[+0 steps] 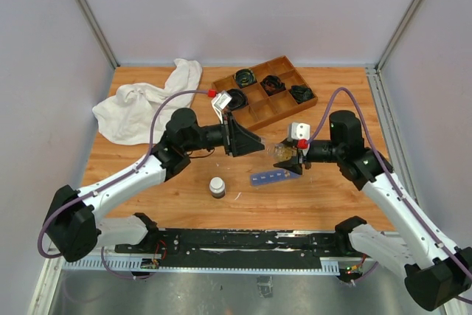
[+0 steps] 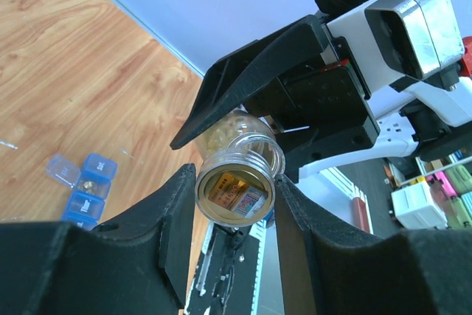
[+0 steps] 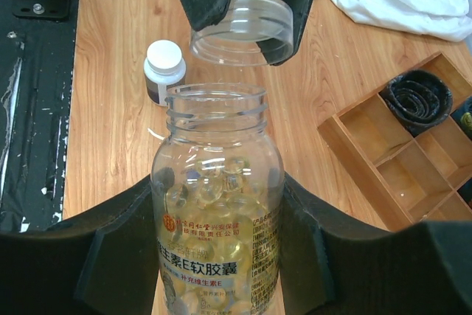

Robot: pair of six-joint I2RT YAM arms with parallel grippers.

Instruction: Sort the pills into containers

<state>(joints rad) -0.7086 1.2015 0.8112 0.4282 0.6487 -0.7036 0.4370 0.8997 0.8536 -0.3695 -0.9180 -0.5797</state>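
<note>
Right end effector point(image 3: 219, 212) was clamped on the uncapped clear bottle point(image 3: 217, 278), pills point(image 3: 214, 182) inside; left end effector point(image 2: 234, 204) gripped its lid point(image 3: 240, 26). Containers point(image 1: 271, 177) sat on the table point(image 1: 332, 197) just base-side of the bottle, long axis roughly left-right, right arm nearer; one cell possibly held a pill

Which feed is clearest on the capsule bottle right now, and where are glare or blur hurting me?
Right wrist: clear bottle sharp, label readable, small glints on its shoulder. Left wrist: lid focused, but the room behind it at right is blurred and the near pincer fingers are dark silhouettes. Top external: even light, soft shadows, yet the blue organizer is too small for detail.
</note>
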